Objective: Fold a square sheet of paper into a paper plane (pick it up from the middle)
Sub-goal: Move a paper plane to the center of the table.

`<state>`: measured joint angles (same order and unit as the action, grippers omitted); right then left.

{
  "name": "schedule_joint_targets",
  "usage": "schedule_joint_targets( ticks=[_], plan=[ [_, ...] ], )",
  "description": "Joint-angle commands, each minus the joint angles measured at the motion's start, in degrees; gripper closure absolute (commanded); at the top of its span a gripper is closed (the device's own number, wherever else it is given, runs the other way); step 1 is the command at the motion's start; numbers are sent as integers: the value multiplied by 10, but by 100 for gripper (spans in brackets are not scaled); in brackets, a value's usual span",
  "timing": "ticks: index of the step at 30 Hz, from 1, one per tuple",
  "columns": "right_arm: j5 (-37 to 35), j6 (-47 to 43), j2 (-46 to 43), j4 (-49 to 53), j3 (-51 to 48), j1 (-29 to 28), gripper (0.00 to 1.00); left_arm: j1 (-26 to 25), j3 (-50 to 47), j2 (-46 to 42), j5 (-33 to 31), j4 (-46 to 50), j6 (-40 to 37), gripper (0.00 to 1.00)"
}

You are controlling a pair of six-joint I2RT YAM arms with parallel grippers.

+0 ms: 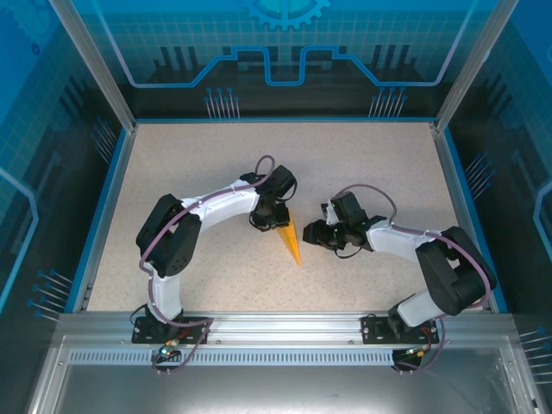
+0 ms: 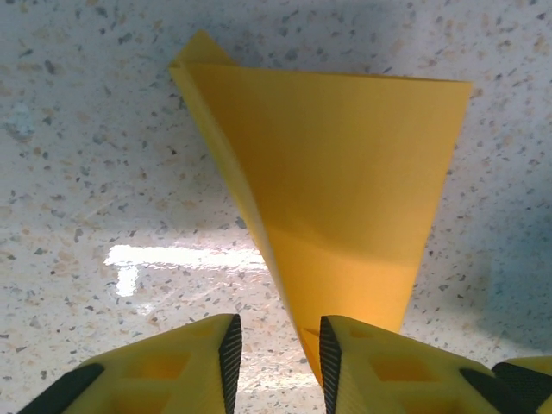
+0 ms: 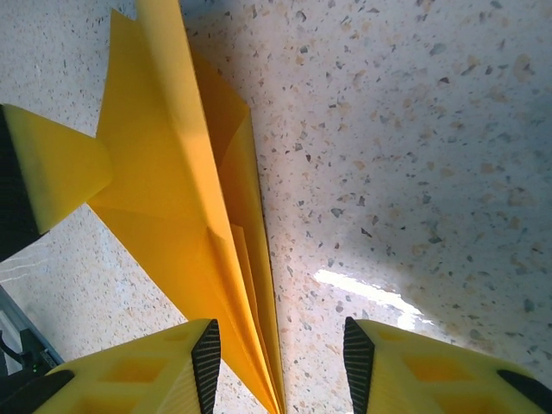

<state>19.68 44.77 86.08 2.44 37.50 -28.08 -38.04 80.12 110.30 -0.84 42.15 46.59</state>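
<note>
An orange-yellow paper plane lies near the middle of a speckled table, between two robot arms. From above, its long axis runs from the far side toward the near edge, leaning slightly toward the right arm. The sharp nose points at the near edge and the broad tail sits at the far end. The left gripper hangs over the tail and the right gripper stands just beside the plane's right flank. In the left wrist view the plane spreads as a wide wedge, its broad edge across the top of the frame, tapering down to the inner edge of the right-hand finger. The left gripper has its yellow fingers apart, with bare table between the black pads and nothing clamped. In the right wrist view the plane runs lengthwise down the frame, its stacked folds narrowing to a point at the bottom. That point falls between the parted fingers of the right gripper, close to the left-hand one, with table showing on the other side; the paper is not pinched. One yellow finger of the left gripper overlaps the plane's outer wing edge. A blue gear emblem and circuit-style lines decorate the back wall.
</note>
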Motion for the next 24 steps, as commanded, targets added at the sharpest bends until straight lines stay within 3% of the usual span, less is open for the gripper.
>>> schedule_joint_targets(
  ticks=[1, 7, 10, 24],
  plan=[
    [15, 1, 11, -7, 12, 4, 55, -3, -20, -23, -10, 11, 1, 73],
    [42, -12, 30, -23, 28, -10, 55, -2, -44, -34, -19, 2, -1, 95],
    [47, -21, 44, -24, 42, -22, 54, 0, -65, -47, -22, -13, -2, 100],
    [48, -33, 118, -29, 89, -37, 53, 6, -87, -58, -16, -31, -18, 100]
  ],
)
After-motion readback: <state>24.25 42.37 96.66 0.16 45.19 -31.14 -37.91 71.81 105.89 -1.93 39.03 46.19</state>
